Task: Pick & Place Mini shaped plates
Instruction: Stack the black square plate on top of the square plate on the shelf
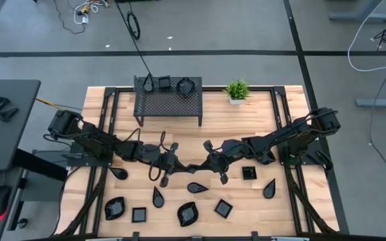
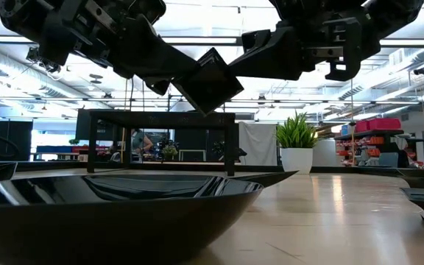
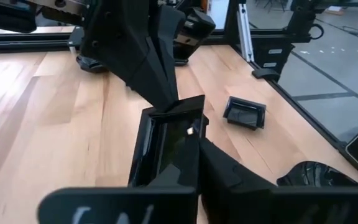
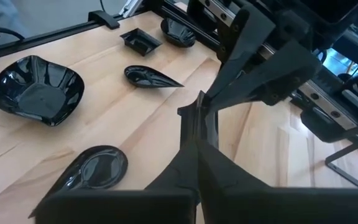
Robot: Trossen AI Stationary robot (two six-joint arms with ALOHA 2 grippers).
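- Wooden table [image 1: 260, 134] in an open hall, dark frame rails along both sides.
- Left gripper [image 1: 167, 159] and right gripper [image 1: 213, 159] tip to tip over mid-table, raised off the wood.
- One square plate [image 2: 210, 79] tilted in the air between them. Left fingers [image 3: 185, 180] clamped narrow on one edge, right fingers [image 4: 194, 168] pinched on the opposite edge. Looks like a handover with both holding.
- To do it well, judged: confirm the receiving grip is firm and well onto the rim before the other side lets go. Release slowly and back straight away along the plate's plane without twisting. Glossy rim likely slippery, so a shallow pinch risks a drop onto the dishes below.
- Just below and beside the grippers, on the table: teardrop plates [image 1: 196, 187], four counted, one near each arm and two nearer the front edge.
- Loose square plates [image 1: 248, 173], three counted: one beside the right gripper, two farther toward the front edge.
- Wavy-rim plates [image 1: 187, 213], two counted, both farther out than the teardrops, near the front edge.
- Beyond the grippers, at the far side: mesh rack [image 1: 168, 105], one, with three plates on top [image 1: 185, 85], shapes hard to tell.
- Potted plant [image 1: 236, 90], one, beside the rack, beyond the right gripper.
- Total in sight: thirteen, counting the held one.
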